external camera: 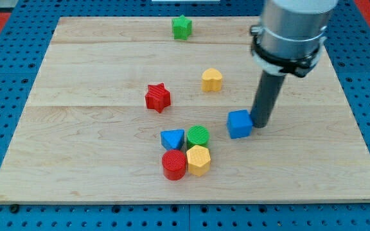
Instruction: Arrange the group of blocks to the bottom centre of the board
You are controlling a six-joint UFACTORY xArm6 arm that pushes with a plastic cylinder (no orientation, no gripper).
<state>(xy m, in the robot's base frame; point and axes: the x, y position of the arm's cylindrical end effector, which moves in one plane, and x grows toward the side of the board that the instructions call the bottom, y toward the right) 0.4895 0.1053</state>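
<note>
Touching the right side of the blue cube-shaped block [239, 124], my tip [260, 124] has no jaws to open or shut; it is a bare dark rod that holds nothing and can only push. You work on the pale wooden board [76, 147], where the group sits near bottom centre: blue triangular block [172, 138], green round block [198, 135], red round block [173, 165] and yellow hexagonal block [198, 160], all touching. Judging from this, push the cube left and slightly nearer, slowly and through its middle, so it joins without scattering them. Red star [158, 97], yellow block [212, 80] and far green star [182, 27] lie well apart.
</note>
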